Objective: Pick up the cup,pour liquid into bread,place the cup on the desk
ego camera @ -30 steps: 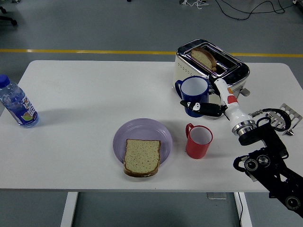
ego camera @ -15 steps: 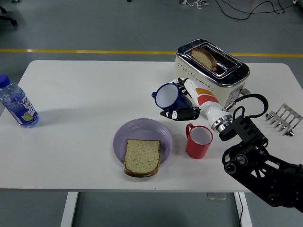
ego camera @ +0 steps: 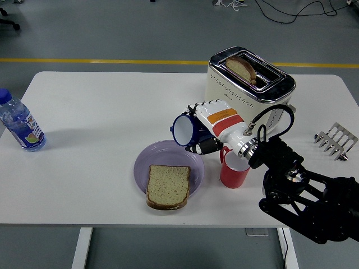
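White is the desk (ego camera: 101, 112), and at its far left edge a clear water bottle (ego camera: 18, 123) with a blue cap stands upright. Near the middle of the front part a purple plate (ego camera: 168, 158) lies flat, with one slice of bread (ego camera: 168, 186) on its near side; the slice reaches a little over the near rim. Just above the plate's far right rim the blue cup (ego camera: 185, 129) is held in the air, tipped on its side so that its white inside faces to the left and slightly down, toward the plate. The right hand (ego camera: 210, 128), white with an orange and a red band, is wrapped around the cup, the fingers curled over its body and the dark fingertips under it. The wrist is turned, and the black arm goes from it down to the lower right corner. A red cup (ego camera: 233, 170) stands upright on the desk just under the wrist, partly hidden by it. Behind the hand is a cream and chrome toaster (ego camera: 247, 84) with a slice in its slot. A small metal rack (ego camera: 335, 140) is at the right edge.
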